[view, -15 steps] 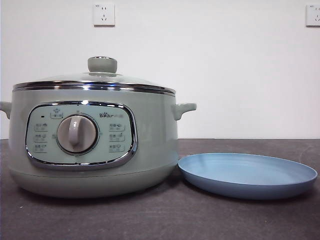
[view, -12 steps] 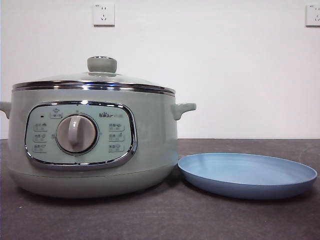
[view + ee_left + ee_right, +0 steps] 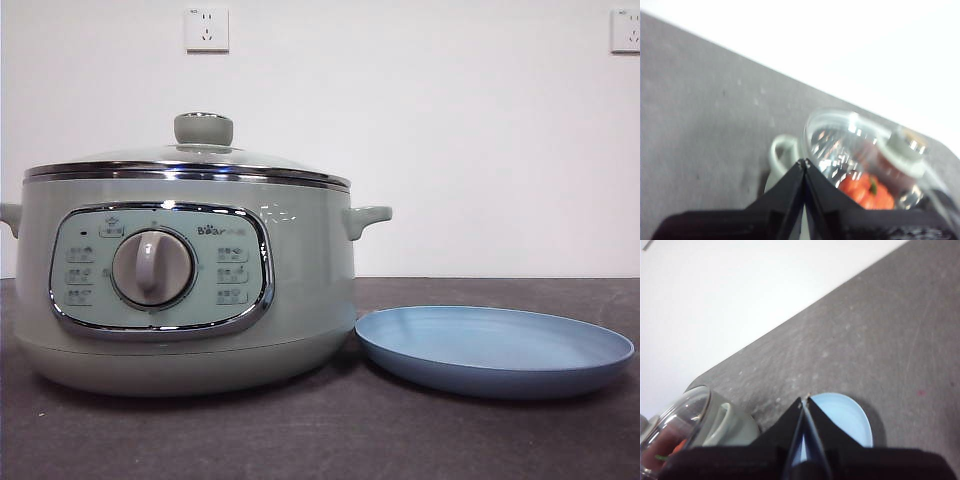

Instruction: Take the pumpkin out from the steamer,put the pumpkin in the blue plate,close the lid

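Change: I see nothing shifted on the bench [image 3: 300, 440] since half a second back.
Plate [image 3: 495, 350]: empty beside the pot [image 3: 185, 290], ready to receive.
Lid [image 3: 190, 165]: seated, so the pumpkin [image 3: 867, 190] sits inside under glass.
Claws: left claw [image 3: 803, 162] and right claw [image 3: 805, 400] both pinched closed, holding nothing.

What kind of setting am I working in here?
Likely a lab test bench: a bare dark table against a plain white wall with sockets, holding only a steamer and blue plate.
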Action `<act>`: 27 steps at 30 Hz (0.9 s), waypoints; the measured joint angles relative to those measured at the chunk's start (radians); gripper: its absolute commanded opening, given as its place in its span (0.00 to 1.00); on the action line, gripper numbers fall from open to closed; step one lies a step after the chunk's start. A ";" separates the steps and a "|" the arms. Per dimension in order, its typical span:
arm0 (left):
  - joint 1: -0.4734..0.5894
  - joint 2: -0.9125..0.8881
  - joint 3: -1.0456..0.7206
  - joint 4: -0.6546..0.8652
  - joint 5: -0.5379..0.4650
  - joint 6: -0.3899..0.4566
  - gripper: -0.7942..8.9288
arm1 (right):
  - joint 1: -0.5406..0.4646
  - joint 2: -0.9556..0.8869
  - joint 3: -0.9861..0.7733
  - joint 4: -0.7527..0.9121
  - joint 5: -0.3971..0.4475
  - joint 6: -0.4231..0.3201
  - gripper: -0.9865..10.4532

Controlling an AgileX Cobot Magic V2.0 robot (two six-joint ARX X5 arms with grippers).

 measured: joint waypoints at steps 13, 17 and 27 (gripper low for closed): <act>0.000 0.356 0.275 -0.006 0.074 0.158 0.07 | 0.000 0.314 0.327 -0.013 -0.054 -0.197 0.08; 0.000 0.470 0.375 -0.013 0.148 0.215 0.07 | 0.000 0.420 0.439 -0.051 -0.106 -0.278 0.09; 0.000 0.680 0.560 -0.049 0.337 0.268 0.10 | 0.000 0.663 0.670 -0.225 -0.298 -0.473 0.11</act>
